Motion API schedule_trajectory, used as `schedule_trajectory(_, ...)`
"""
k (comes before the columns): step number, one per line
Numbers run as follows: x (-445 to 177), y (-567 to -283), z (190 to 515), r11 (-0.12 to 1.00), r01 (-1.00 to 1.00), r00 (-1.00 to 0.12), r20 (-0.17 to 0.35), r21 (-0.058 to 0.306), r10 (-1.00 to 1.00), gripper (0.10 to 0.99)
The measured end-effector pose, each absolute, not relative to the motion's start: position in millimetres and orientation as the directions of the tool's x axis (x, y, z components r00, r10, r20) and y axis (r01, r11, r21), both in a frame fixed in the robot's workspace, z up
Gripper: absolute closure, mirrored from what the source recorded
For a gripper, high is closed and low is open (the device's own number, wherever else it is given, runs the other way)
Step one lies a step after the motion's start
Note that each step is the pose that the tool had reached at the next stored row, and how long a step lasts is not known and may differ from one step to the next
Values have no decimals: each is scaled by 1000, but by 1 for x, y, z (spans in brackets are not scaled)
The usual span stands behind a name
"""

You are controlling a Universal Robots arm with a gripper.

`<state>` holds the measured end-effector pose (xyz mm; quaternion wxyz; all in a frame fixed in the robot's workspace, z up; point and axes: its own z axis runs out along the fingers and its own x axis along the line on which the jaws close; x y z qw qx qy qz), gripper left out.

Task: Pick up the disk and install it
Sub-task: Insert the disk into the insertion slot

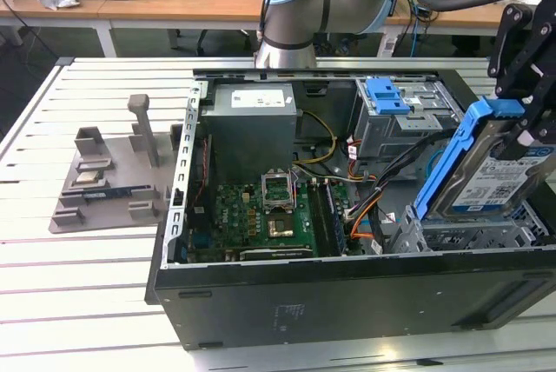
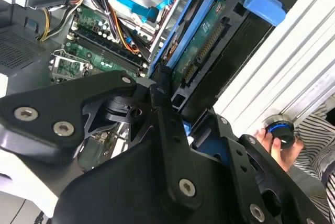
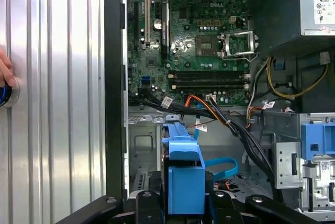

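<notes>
Disk (image 1: 497,176) tilted in jaws, over grey cage (image 1: 469,235), cables (image 1: 369,209) alongside.

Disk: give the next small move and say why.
Probably tip the disk flatter and ease it down: the gripper holds it steeply tilted, lower end over the grey bay, not yet seated.

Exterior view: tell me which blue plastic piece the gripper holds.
The blue rail on the disk, tilted up in the gripper at the exterior view's right. The other, a blue bracket, lies flat atop the grey drive cage.
</notes>
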<state>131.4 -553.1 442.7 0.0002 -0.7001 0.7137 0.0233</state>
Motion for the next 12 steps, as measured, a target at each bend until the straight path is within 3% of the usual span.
schedule_trajectory(12, 133, -553, 414, 19, -999, -20, -32, 34, -999, 722)
